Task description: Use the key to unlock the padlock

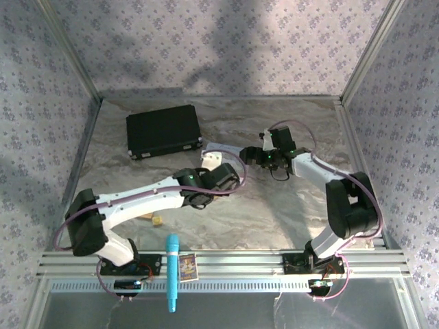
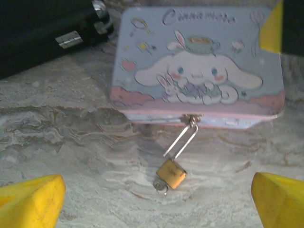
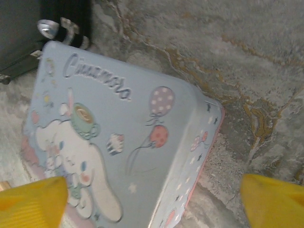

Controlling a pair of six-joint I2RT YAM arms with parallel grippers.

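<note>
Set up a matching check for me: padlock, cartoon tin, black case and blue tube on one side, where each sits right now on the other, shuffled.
Things:
1. small brass-gold padlock
2. pastel-blue cartoon tin
3. black rectangular case
4. turquoise plastic tube

Places:
A. lying across the front metal rail
B. back left of the table
C. shackle hooked in the tin's clasp, body lying on the table
D. mid-table, near the case's right corner

Pairs: 1-C, 2-D, 3-B, 4-A
</note>
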